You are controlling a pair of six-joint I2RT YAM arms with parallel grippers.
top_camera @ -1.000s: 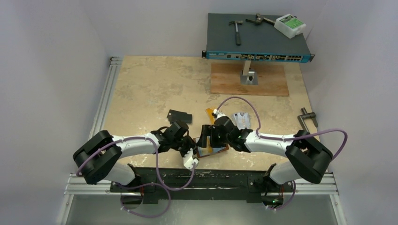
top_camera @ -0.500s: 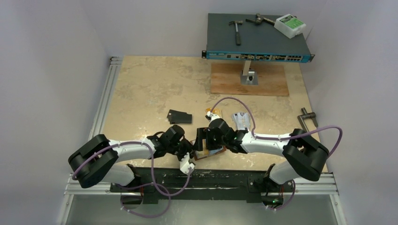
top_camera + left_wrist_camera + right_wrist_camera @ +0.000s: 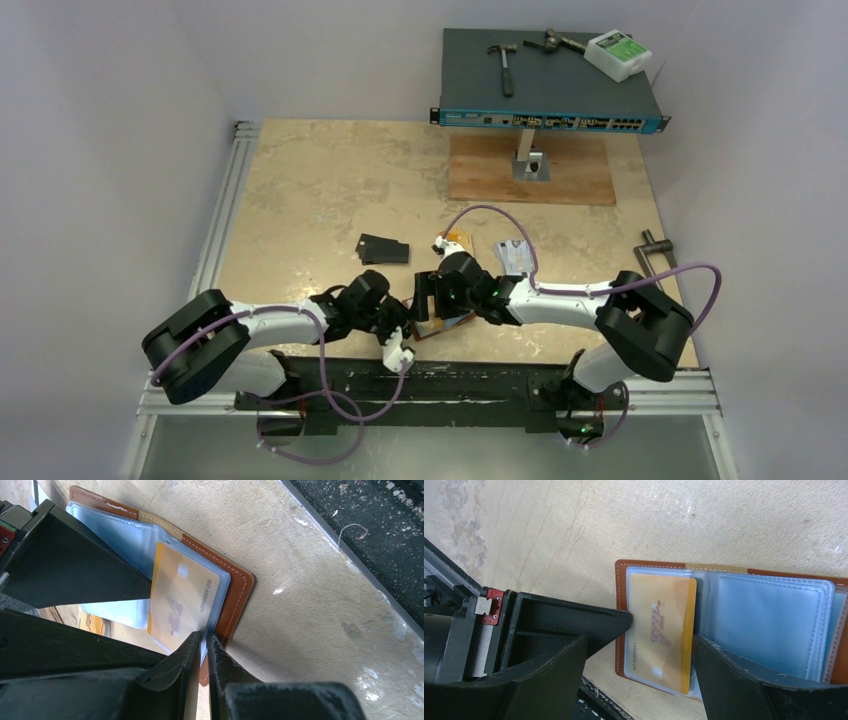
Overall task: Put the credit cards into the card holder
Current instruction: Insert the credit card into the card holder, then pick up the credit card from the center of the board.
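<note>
Right wrist: card (image 3: 661, 630) (gold) in holder (image 3: 620, 605)

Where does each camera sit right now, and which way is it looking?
Top external: above, behind the bases, looking down the table; both arms show.
Left wrist: looks down past the shut left gripper at the gold card.
Right wrist: looks down through the open right gripper.
Shared: both wrist views show the gold card and the card holder.

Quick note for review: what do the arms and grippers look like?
Left arm and right arm: white links, bulky black joints, a looping purple cable each. Left gripper and right gripper: matte black wedge-shaped fingers; a small red bracket shows at one gripper's base.
</note>
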